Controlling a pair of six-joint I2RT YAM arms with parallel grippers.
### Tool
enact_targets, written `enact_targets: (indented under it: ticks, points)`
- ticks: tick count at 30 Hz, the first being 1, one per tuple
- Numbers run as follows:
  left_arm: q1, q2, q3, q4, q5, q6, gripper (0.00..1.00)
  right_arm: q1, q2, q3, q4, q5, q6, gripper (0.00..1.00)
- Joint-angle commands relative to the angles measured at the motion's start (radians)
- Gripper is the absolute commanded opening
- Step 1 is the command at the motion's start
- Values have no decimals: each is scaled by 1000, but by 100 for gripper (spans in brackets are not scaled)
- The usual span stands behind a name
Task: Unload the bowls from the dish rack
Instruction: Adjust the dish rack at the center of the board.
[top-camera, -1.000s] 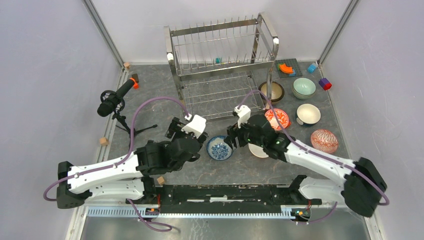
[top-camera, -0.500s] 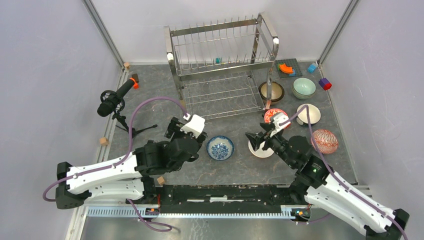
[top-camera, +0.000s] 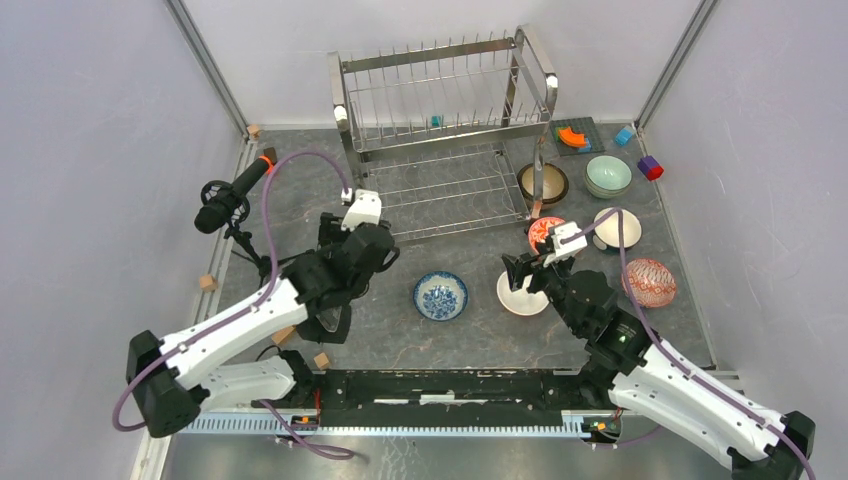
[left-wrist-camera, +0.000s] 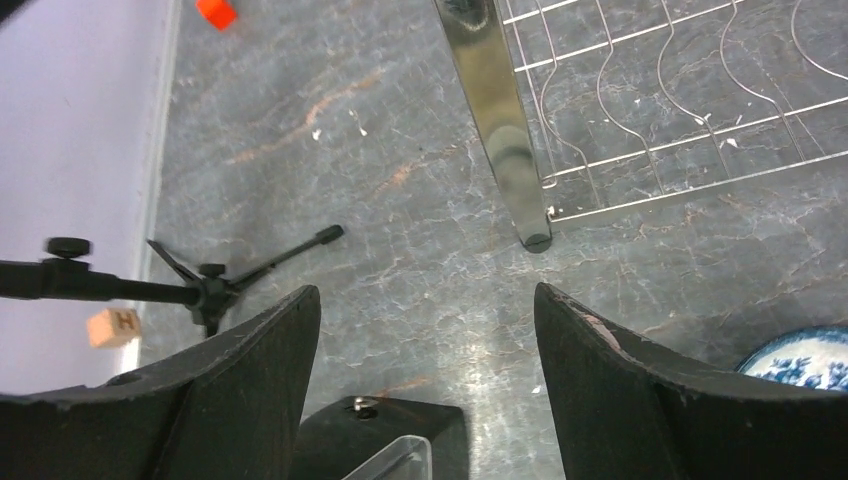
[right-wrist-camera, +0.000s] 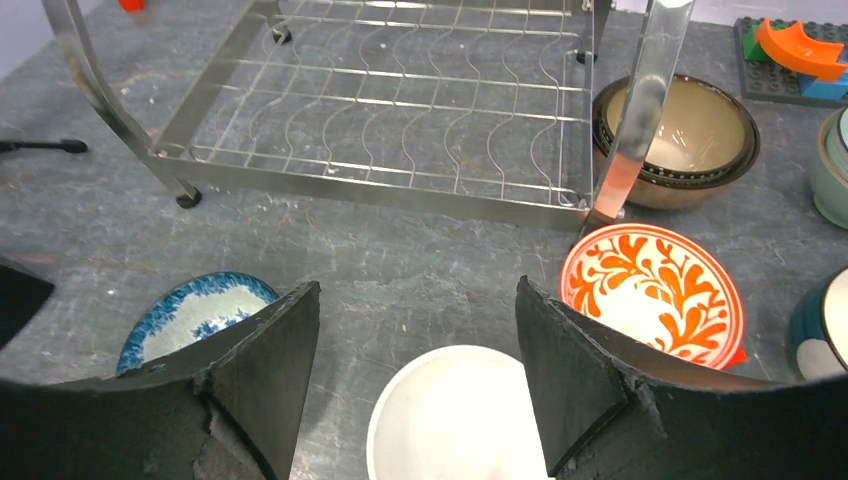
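Note:
The steel dish rack (top-camera: 450, 148) stands at the back, with no bowl on either tier. Bowls sit on the table: blue-and-white (top-camera: 440, 296), plain white (top-camera: 522, 296), orange-patterned (top-camera: 547, 230), brown-gold (top-camera: 543, 183), pale green (top-camera: 608, 175), cream white (top-camera: 617, 228), red-patterned (top-camera: 648, 282). My left gripper (top-camera: 335, 228) is open and empty near the rack's front left leg (left-wrist-camera: 505, 150); it also shows in the left wrist view (left-wrist-camera: 427, 300). My right gripper (top-camera: 519, 272) is open and empty, well above the white bowl (right-wrist-camera: 460, 420), between the blue-and-white bowl (right-wrist-camera: 190, 315) and the orange-patterned bowl (right-wrist-camera: 650, 290).
A microphone (top-camera: 232, 192) on a small tripod (left-wrist-camera: 210, 290) stands left of the rack. Toy blocks (top-camera: 573, 136) lie at the back right, and wooden cubes (left-wrist-camera: 112, 325) lie along the left edge. Pale walls enclose the table.
My right gripper drew back from the blue-and-white bowl to above the white bowl. My left gripper moved away from the blue-and-white bowl, up and left toward the rack's front left leg.

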Motion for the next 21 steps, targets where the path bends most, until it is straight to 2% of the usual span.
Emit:
enact_targets:
  ticks: [1, 6, 11, 21]
  points:
    - [85, 91, 86, 12, 97, -138, 84, 1, -46, -39, 97, -25, 40, 77]
    - [131, 163, 105, 91, 136, -135, 84, 0, -107, -86, 129, -74, 51, 78]
    - [183, 240, 111, 178, 137, -53, 87, 1, -113, -92, 113, -92, 80, 80]
    - [339, 311, 70, 268, 199, -44, 79, 1, -136, -83, 89, -107, 74, 80]
